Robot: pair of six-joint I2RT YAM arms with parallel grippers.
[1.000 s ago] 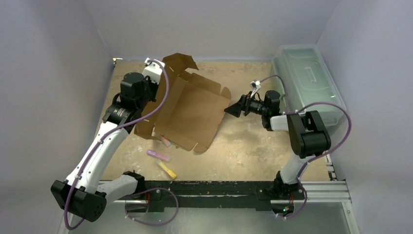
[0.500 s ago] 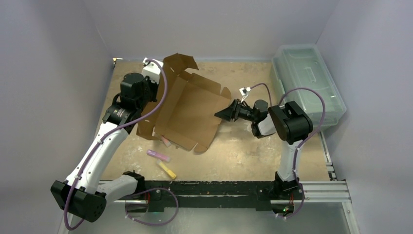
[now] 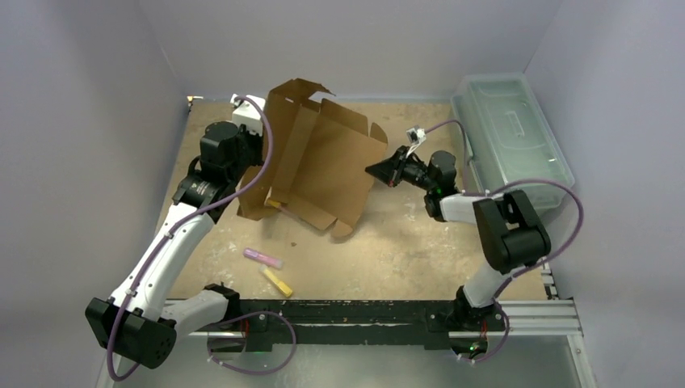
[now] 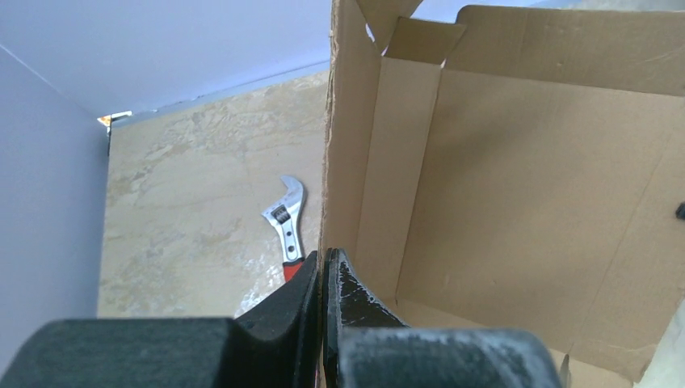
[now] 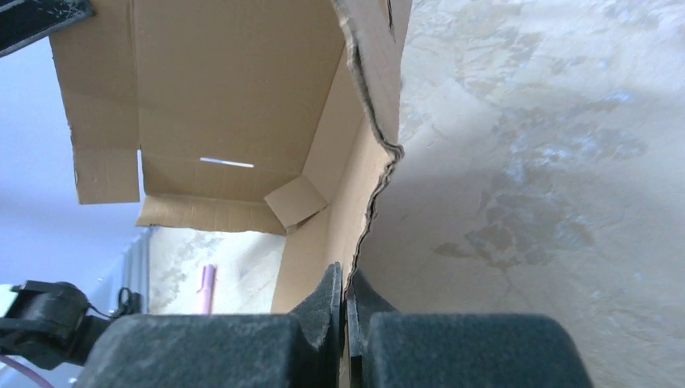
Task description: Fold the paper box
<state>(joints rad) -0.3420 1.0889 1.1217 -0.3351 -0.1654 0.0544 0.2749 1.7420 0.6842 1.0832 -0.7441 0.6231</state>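
the paper box (image 3: 323, 166) is lifted and tipped up over the middle of the table (image 3: 420, 242), near the back. its low corner may touch the table, i can't tell. the left gripper (image 4: 323, 275) is pinched tight on the box's left wall. the right gripper (image 5: 346, 295) is pinched tight on the edge of the right wall. i think they hold both sides so the box can't flop while it gets folded. count: one box, two grippers, one green bin (image 3: 517, 129), one wrench (image 4: 287, 222), two pink sticks (image 3: 263, 259), two yellow pieces (image 3: 278, 282).
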